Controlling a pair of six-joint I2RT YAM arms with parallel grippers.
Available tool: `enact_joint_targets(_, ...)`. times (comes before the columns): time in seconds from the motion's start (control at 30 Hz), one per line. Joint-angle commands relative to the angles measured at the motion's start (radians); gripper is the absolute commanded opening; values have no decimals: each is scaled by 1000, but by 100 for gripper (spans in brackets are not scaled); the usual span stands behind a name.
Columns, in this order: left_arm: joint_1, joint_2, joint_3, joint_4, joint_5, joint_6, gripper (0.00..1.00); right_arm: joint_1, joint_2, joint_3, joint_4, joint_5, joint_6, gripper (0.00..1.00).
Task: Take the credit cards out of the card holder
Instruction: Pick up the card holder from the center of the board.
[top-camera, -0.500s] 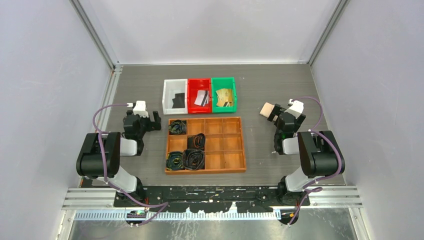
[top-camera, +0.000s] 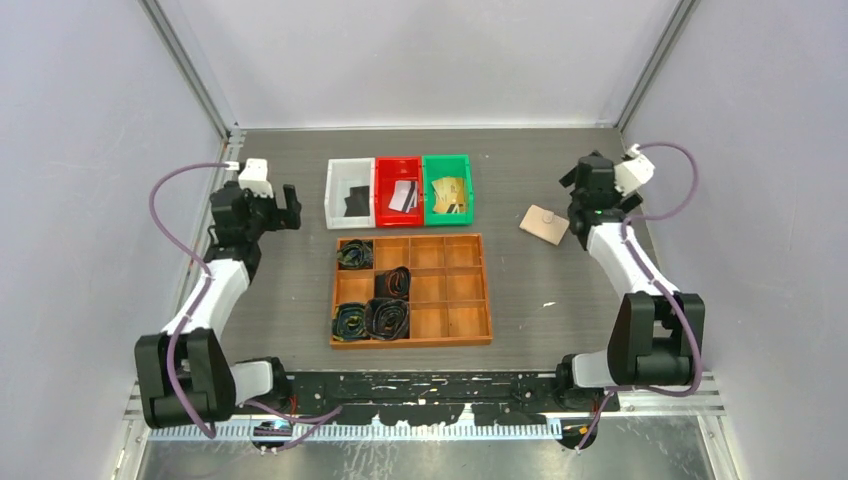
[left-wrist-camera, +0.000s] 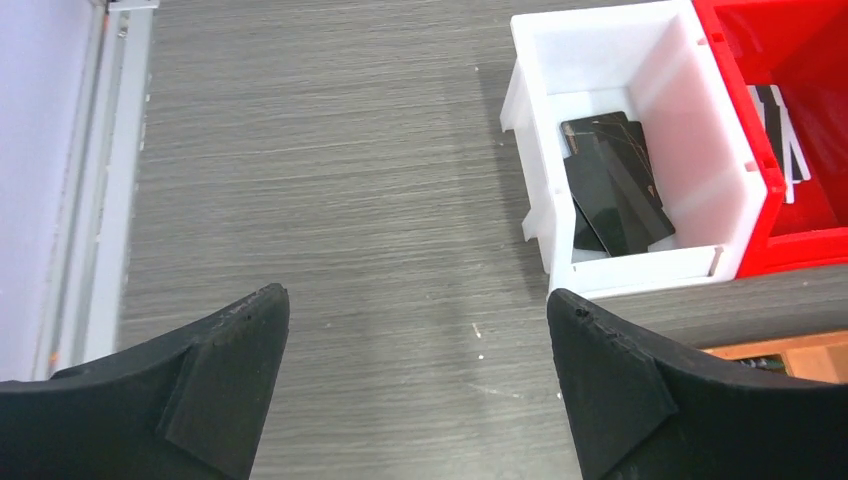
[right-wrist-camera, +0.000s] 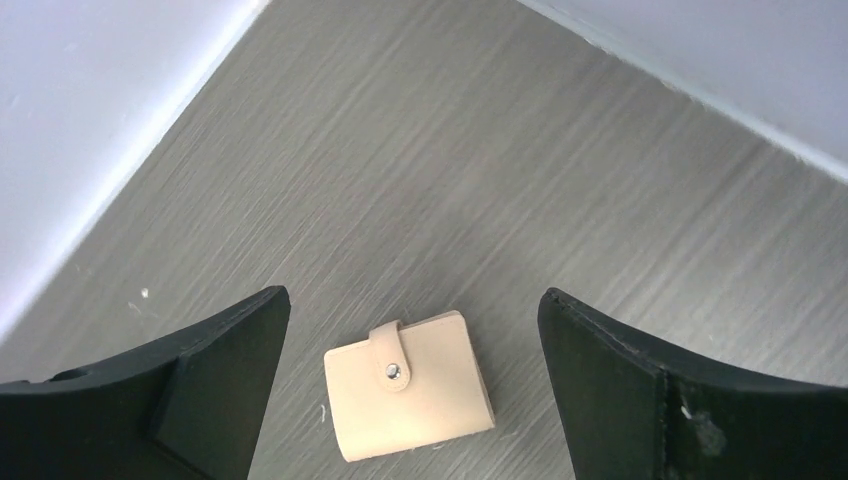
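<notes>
Tan folding card holder (right-wrist-camera: 408, 398), strap snapped, flat on grey bench (right-wrist-camera: 500, 150). Right end effector (right-wrist-camera: 410, 296) above it, fingers spread wide, empty. Left end effector (left-wrist-camera: 417, 293) likewise spread, empty, beside white plastic bin (left-wrist-camera: 605, 22) with black credit cards (left-wrist-camera: 612, 185).

You see the card holder (right-wrist-camera: 408, 385) closed, strap tab (right-wrist-camera: 392, 350) snapped, flat on the grey table (right-wrist-camera: 480, 180) at lower centre of frame, between the wide-spread fingers (right-wrist-camera: 215, 380) of the right gripper (right-wrist-camera: 412, 300), touching neither.

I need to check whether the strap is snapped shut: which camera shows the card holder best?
Right wrist: the card holder lies closed, its strap snapped down, seen close up. Top external shows only a small tan patch near the right arm; left wrist misses it.
</notes>
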Motion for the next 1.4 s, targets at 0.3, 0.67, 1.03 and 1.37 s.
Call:
enact_joint_targets(0.3, 31, -38, 286, -693, 217, 53, 100, -17, 279, 439, -640, -148, 207, 99)
enact_joint_targets(0.67, 31, -2, 403, -870, 308, 68, 100, 97, 441, 531, -668, -203, 124, 99)
enact_joint_targets(1.03, 26, -44, 417, -888, 317, 54, 100, 146, 579, 649, -749, -175, 57, 81)
enact_joint_targets(1.37, 25, -61, 429, -902, 320, 49, 100, 181, 685, 754, -840, -124, 36, 67)
